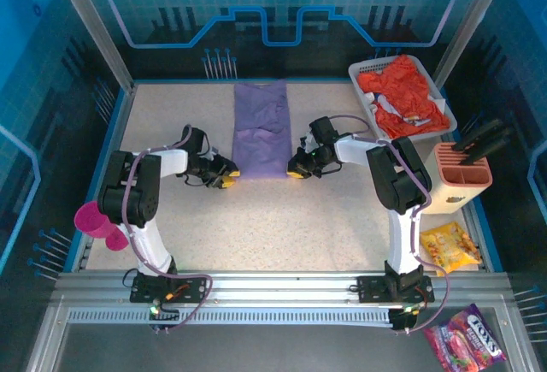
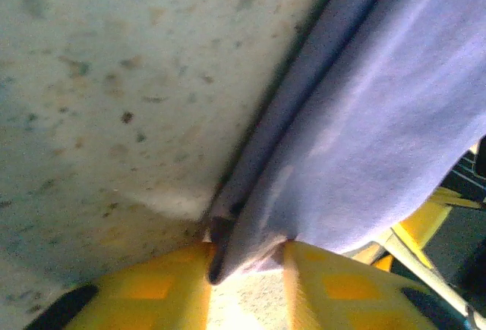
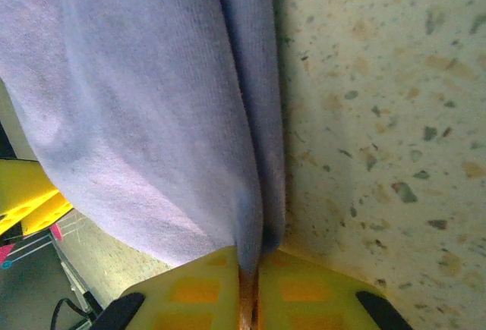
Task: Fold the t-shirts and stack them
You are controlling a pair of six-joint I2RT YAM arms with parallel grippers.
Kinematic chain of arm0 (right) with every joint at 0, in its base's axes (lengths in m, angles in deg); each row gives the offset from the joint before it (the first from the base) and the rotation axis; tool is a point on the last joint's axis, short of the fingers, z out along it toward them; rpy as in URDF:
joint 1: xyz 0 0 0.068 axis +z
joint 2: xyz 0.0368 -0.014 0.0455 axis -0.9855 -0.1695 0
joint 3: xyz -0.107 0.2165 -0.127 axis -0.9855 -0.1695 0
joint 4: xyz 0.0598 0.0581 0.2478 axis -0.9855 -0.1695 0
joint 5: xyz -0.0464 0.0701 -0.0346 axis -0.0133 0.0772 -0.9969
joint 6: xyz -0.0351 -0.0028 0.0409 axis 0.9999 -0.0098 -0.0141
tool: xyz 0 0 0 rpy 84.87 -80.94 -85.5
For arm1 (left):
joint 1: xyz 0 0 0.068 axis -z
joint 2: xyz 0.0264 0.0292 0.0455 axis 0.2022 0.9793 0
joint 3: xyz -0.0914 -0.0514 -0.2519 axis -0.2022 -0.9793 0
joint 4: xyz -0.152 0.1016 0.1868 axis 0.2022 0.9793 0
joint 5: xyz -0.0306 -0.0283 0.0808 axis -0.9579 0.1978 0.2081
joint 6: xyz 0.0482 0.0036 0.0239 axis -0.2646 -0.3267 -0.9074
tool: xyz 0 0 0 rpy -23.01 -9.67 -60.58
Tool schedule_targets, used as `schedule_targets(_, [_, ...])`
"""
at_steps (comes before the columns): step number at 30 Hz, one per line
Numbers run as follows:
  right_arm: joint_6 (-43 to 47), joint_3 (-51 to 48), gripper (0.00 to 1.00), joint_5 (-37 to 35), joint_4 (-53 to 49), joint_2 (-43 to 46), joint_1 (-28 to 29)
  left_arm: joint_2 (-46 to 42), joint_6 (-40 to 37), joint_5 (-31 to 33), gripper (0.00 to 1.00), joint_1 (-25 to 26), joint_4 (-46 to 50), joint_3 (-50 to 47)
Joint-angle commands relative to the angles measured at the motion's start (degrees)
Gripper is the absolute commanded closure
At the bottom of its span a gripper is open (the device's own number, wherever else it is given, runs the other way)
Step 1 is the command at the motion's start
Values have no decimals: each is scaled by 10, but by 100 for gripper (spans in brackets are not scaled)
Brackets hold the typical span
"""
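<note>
My left claw (image 1: 227, 175) is partly open around the near left corner of the purple shirt (image 1: 261, 128); my right claw (image 1: 298, 169) pinches its near right corner.

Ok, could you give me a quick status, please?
Left claw partly open at purple t-shirt, near corner. Right claw shut on its other near corner. Orange t-shirt in basket.

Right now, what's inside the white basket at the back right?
A crumpled orange-red t-shirt fills the basket. Whatever lies beneath it, and the basket's floor, is covered.
</note>
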Motion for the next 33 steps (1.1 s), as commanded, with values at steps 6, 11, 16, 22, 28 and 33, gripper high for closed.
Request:
schedule_targets(6, [-5,6,94,10,13,-6,-9,42,-14,54,63,8,-143,10])
schedule_targets(11, [-11,-1,95,13,22,-2,-9,49,-7,64,69,7,-158,6])
schedule_targets(16, [-13,-1,96,19,25,-3,-11,51,0,75,78,8,-167,7])
schedule_targets(22, [-13,-8,98,21,28,6,-13,38,-5,86,91,8,-162,4])
schedule_targets(28, [-3,-25,99,25,16,31,-14,-5,-7,90,100,8,-139,-19])
schedule_targets(33, [14,-51,99,24,-8,69,-14,-85,-11,102,100,18,-118,-77])
